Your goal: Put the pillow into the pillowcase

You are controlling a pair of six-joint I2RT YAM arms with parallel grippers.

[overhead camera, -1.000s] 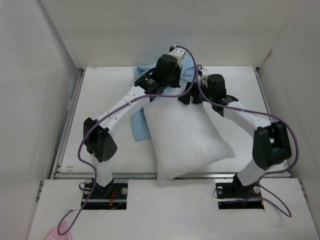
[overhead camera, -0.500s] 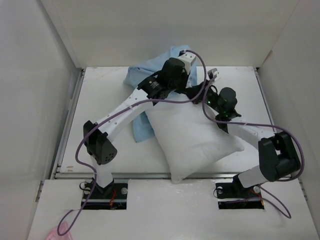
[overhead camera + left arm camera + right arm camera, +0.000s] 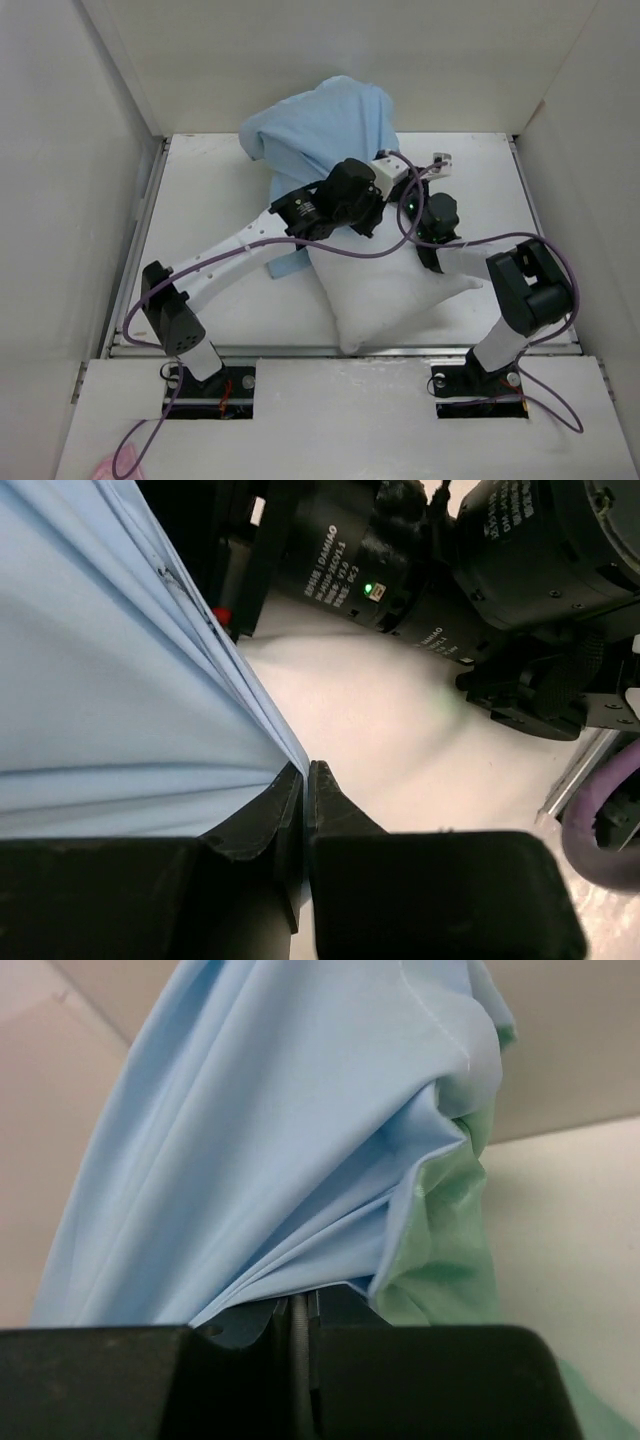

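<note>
Item: pillow (image 3: 385, 290), white, plump, lying on the table (image 3: 200, 220) at centre-near, one corner reaching the near edge; its far end runs under the two wrists and is hidden there. Companion item: pillowcase (image 3: 320, 125), light blue, held up in a rumpled peak at the back of the table, just behind the pillow, with a loose tail draping down on the pillow's left side; the right wrist view shows its green face turned out at one fold. Holders: left gripper (image 3: 305, 775), jaws pressed together on a pinch of blue cloth; right gripper (image 3: 300, 1305), likewise clamped tight on a bunched edge of the same cloth. Both pinches sit close together above the pillow's far end. Step in hand, by estimate: raising the case by its edge to find and spread the mouth; the pillow appears wholly outside. Next move likely calls for opening both grippers to let go of the cloth, with the case still behind the pillow.
</note>
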